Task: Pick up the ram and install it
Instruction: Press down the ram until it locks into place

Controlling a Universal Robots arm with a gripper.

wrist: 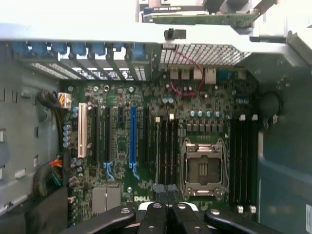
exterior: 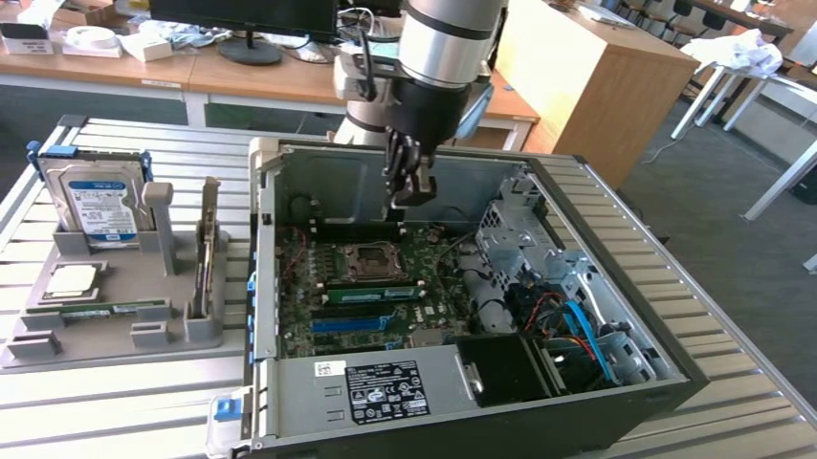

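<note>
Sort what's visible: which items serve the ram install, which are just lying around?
Job: gripper, shut above the open computer case; green ram stick in the motherboard.
Lying about: hard drive, second green stick on grey holder.

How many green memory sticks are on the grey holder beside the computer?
1. A flat stick lies at the holder's front; the upright thing nearest the computer is a larger card. More may be hidden.

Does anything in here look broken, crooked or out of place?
Nothing stands out. The computer case lies open on its side, the motherboard looks intact, and the hard drive stands upright in the grey holder. The tool hangs shut over the board.
</note>
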